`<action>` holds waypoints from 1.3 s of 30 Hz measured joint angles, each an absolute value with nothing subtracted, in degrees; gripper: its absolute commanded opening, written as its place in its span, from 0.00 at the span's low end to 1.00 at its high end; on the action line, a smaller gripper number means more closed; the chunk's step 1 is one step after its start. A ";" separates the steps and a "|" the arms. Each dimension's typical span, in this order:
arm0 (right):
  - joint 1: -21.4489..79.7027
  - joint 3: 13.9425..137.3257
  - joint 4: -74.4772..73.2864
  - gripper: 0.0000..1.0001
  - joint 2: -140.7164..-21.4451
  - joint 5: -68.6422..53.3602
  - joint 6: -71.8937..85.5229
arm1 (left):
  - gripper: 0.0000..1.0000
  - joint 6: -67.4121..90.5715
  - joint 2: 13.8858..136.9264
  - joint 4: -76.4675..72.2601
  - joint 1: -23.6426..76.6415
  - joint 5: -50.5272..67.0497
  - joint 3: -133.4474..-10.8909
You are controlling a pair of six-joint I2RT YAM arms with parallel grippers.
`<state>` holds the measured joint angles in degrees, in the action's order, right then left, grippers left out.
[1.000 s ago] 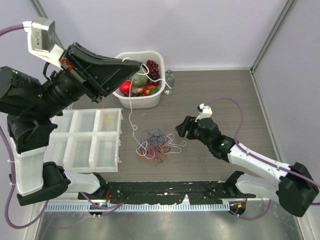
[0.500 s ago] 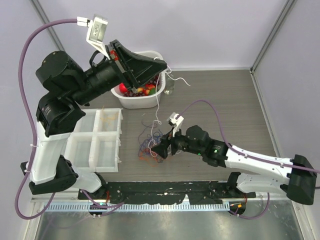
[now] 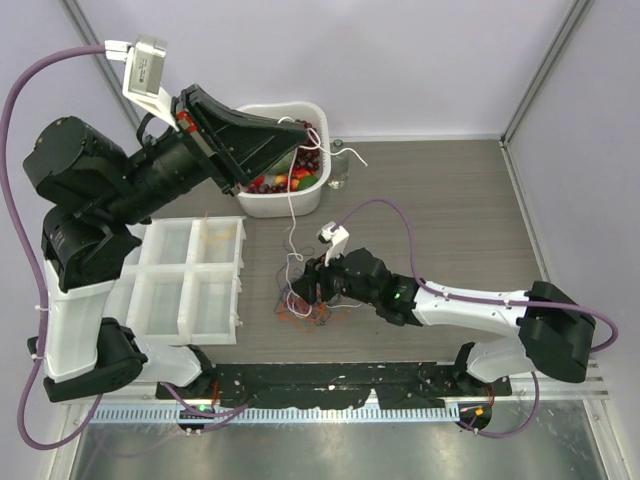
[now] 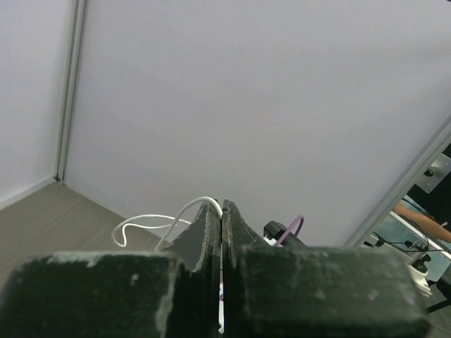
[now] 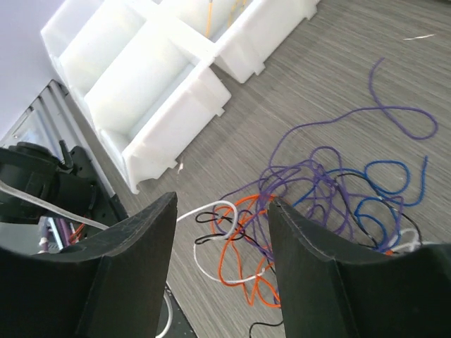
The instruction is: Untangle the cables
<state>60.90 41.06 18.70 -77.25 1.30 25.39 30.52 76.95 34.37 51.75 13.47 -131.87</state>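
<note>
Fruit tub (image 3: 280, 203) behind cables (image 3: 303, 298), tray (image 3: 185, 268) beside

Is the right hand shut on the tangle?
No, the right hand is open, with the cables visible in the gap between its fingers.

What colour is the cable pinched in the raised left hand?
White: the cable in the left hand shows best in the top external view.
</note>
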 measured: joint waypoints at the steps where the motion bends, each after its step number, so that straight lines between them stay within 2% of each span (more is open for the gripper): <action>1: 60.93 41.08 18.55 0.62 -76.95 1.93 25.63 | 0.00 30.33 76.64 34.57 51.75 13.43 -131.85; 6: 60.97 41.06 10.22 0.66 -70.57 8.10 24.97 | 0.00 28.97 75.02 34.81 51.75 12.80 -131.09; 12: 61.04 38.54 11.77 0.68 -61.78 2.24 23.57 | 0.00 27.75 74.15 34.87 51.75 11.70 -129.47; 19: 61.49 38.17 17.19 0.66 -68.25 -3.86 23.79 | 0.00 27.57 74.52 35.57 51.75 11.55 -129.38; 22: 62.04 38.22 18.09 0.58 -71.77 -4.54 23.97 | 0.00 27.55 74.50 35.64 51.75 11.55 -129.38; 24: 62.54 38.61 18.31 0.30 -73.93 -4.16 24.12 | 0.00 27.55 74.50 35.73 51.75 11.55 -129.38; 25: 62.63 39.00 18.20 0.08 -74.87 -3.92 24.01 | 0.00 27.55 74.50 35.81 51.75 11.55 -129.38; 26: 62.78 39.51 17.80 0.01 -75.53 -3.53 23.97 | 0.00 27.49 74.50 35.92 51.75 11.53 -129.38; 31: 63.00 45.67 6.39 0.01 -73.60 6.07 23.94 | 0.00 25.39 72.97 36.80 51.75 9.02 -126.26; 35: 62.87 58.17 -10.09 0.01 -65.63 16.21 22.39 | 0.00 22.50 67.07 37.12 51.75 2.26 -113.38; 39: 62.81 73.30 -16.05 0.00 -56.77 18.09 21.12 | 0.00 20.45 61.89 37.41 51.75 -6.28 -99.09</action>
<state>62.81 73.30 -16.05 -56.77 18.09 21.12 20.45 61.89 37.41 51.75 -6.28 -99.09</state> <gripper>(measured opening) 0.031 0.015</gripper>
